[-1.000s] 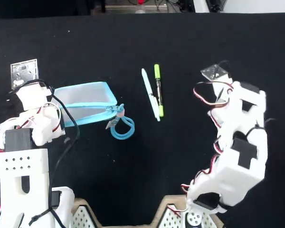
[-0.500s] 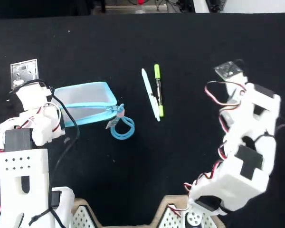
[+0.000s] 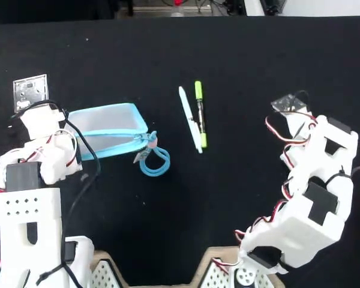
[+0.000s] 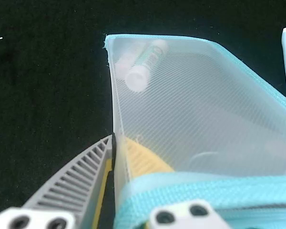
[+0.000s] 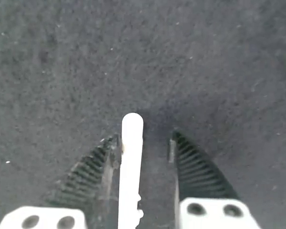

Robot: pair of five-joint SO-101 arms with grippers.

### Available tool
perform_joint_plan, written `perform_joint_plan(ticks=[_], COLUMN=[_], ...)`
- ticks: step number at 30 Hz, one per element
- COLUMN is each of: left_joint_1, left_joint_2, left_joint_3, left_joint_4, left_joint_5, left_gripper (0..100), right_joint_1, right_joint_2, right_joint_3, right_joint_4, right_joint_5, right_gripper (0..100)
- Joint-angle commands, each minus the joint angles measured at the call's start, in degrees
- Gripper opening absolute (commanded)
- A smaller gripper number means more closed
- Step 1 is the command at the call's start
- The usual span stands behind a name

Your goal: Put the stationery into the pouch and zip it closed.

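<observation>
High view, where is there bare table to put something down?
Bare: the far strip of table beyond the pouch and pens; also the near middle, between the blue loop and the right arm. Crowded: the white pen and green highlighter lie side by side.

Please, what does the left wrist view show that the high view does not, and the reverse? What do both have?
Left wrist view, not high view: through the pouch's clear wall, a white-capped tube inside, and the left gripper clamped on the pouch's edge. High view, not left wrist view: the green pen, the blue loop by the zipper, the right arm. Both: the pouch and the white pen lying outside it.
</observation>
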Motion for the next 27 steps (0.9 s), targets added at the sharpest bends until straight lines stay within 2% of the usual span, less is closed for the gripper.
perform_joint_plan(ticks=[1,11,16,18,21,27], left_joint_1=[-0.22,-0.22,-0.22,-0.22,-0.22,-0.22], left_joint_2=[1.49,1.49,1.49,1.49,1.49,1.49], left_joint_3=[1.45,1.45,1.45,1.45,1.45,1.45], left_joint_4=[0.00,0.18,0.26,0.26,0.09,0.09], left_joint_5=[-0.26,-0.26,-0.26,-0.26,-0.26,-0.26], left_gripper=[3,3,3,3,3,3], right_joint_1=[0.53,0.44,-1.05,-0.70,-0.62,0.88], right_joint_2=[0.13,0.48,2.15,2.24,2.24,-3.21], right_joint_3=[-1.71,0.13,2.86,2.68,2.33,2.07], right_joint_4=[0.35,-0.26,-4.66,-5.01,-4.84,-1.93], right_joint_5=[0.53,0.79,0.53,0.53,0.53,0.53], right_gripper=[16.9,16.9,16.8,13.1,0.3,1.0])
